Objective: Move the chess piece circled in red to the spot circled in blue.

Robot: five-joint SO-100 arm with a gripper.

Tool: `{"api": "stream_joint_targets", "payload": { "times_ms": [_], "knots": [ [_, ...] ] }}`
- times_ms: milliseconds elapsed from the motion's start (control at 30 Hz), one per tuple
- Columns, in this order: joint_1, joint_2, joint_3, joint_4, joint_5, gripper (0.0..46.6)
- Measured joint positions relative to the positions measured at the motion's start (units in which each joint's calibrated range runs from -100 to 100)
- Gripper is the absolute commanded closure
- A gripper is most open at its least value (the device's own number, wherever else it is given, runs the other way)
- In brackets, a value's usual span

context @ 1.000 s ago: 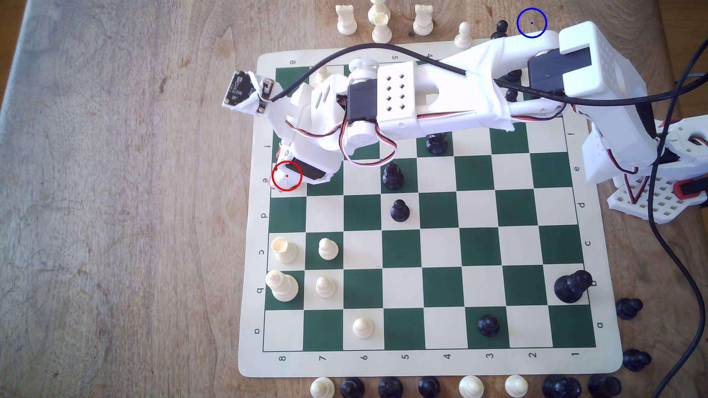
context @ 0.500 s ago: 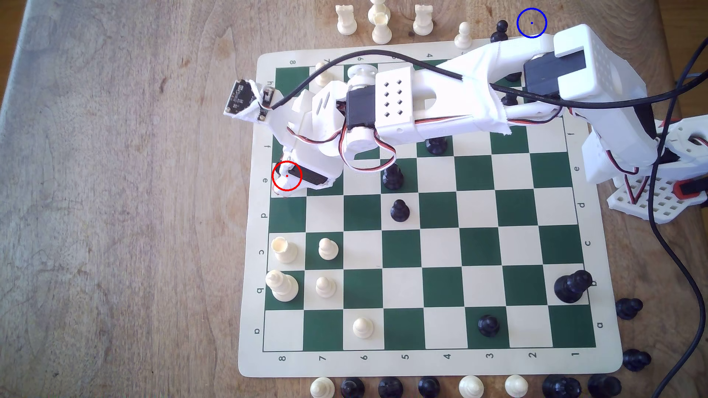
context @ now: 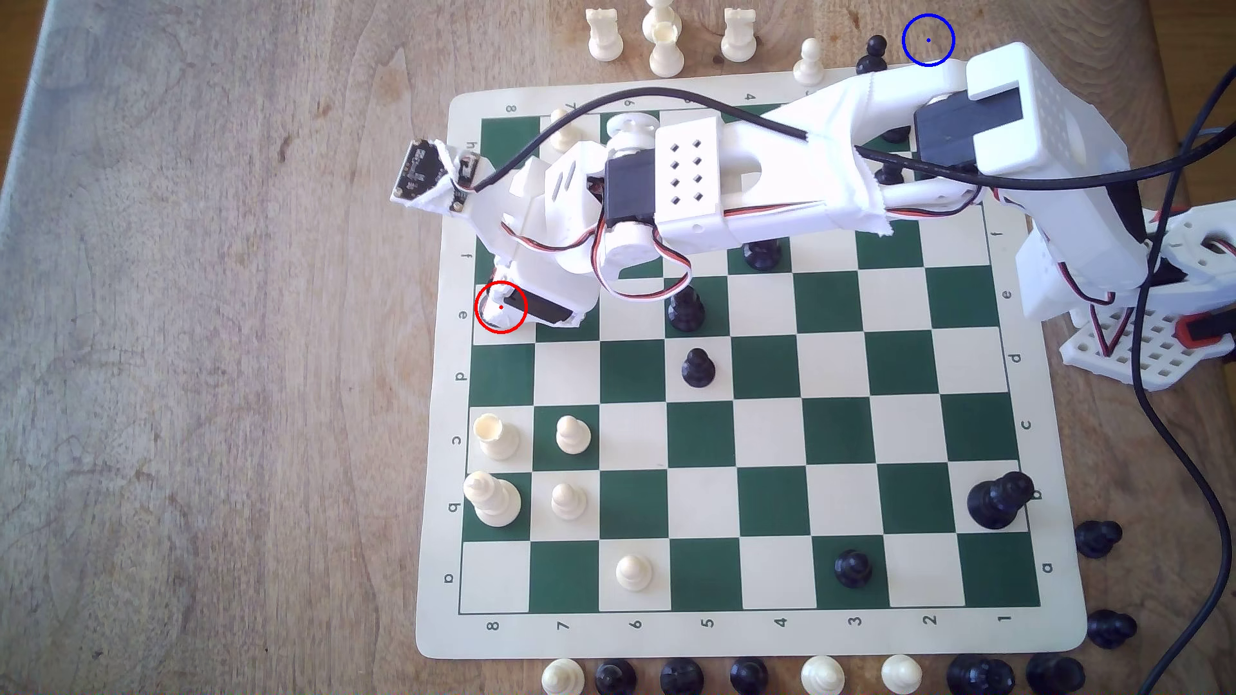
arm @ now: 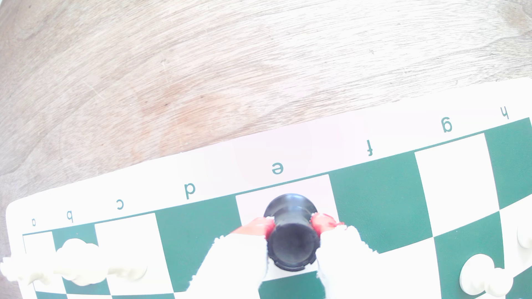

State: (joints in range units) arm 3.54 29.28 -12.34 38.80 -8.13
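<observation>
Gripper (arm: pixel 290 230) fingertips (arm: pixel 260 227) are pinching the chess piece (arm: pixel 291 230) from both sides on the board's (arm: pixel 374 201) white e-file edge square.

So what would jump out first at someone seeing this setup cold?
Probably the white robot arm stretched across the green-and-cream chessboard from the exterior view's right. Next, its pincer clamped on a black chess piece on the board-edge square marked e, inside the red ring. Then the blue ring on bare wood beyond the board's far edge, beside captured pieces.
</observation>
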Motion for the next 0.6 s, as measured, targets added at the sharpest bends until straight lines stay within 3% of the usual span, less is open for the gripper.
{"api": "stream_joint_targets", "payload": {
  "times_ms": [333, 600],
  "knots": [
    [0.0, -2.2, -1.8, 8.0, -0.1, 46.3],
    [6.4, -15.2, -7.8, 23.2, 0.0, 46.3]
  ]
}}
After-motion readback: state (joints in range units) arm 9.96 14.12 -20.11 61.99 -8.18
